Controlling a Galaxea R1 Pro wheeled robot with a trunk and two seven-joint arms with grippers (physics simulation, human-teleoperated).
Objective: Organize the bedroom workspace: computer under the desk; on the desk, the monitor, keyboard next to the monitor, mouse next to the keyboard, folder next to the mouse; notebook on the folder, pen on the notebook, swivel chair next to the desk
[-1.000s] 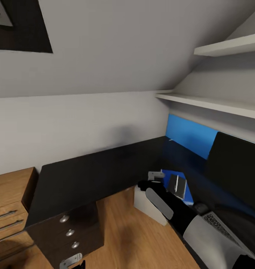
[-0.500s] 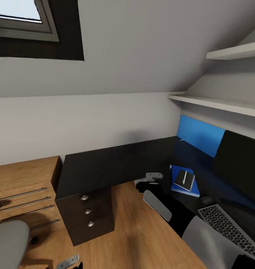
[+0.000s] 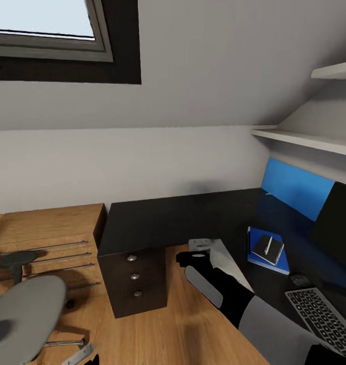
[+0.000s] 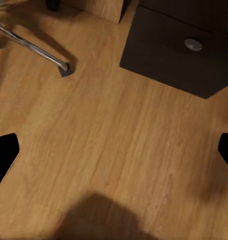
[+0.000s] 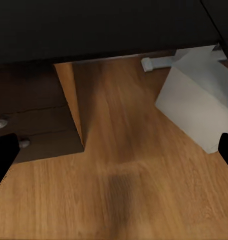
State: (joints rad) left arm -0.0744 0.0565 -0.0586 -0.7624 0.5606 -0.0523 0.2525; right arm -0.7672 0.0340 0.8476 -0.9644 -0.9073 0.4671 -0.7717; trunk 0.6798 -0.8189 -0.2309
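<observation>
Right arm reaches forward over the wooden floor beside the long black desk; right gripper spread wide, empty. Bright blue folder lies on the desk.

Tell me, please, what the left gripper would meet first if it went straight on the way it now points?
Most likely the bare wooden floor, between the desk's drawer unit and the chair's chrome leg; nothing else appears in its path, though depth is unclear.

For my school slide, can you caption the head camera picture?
Folder, notebook and pen stacked on the desk.
</observation>
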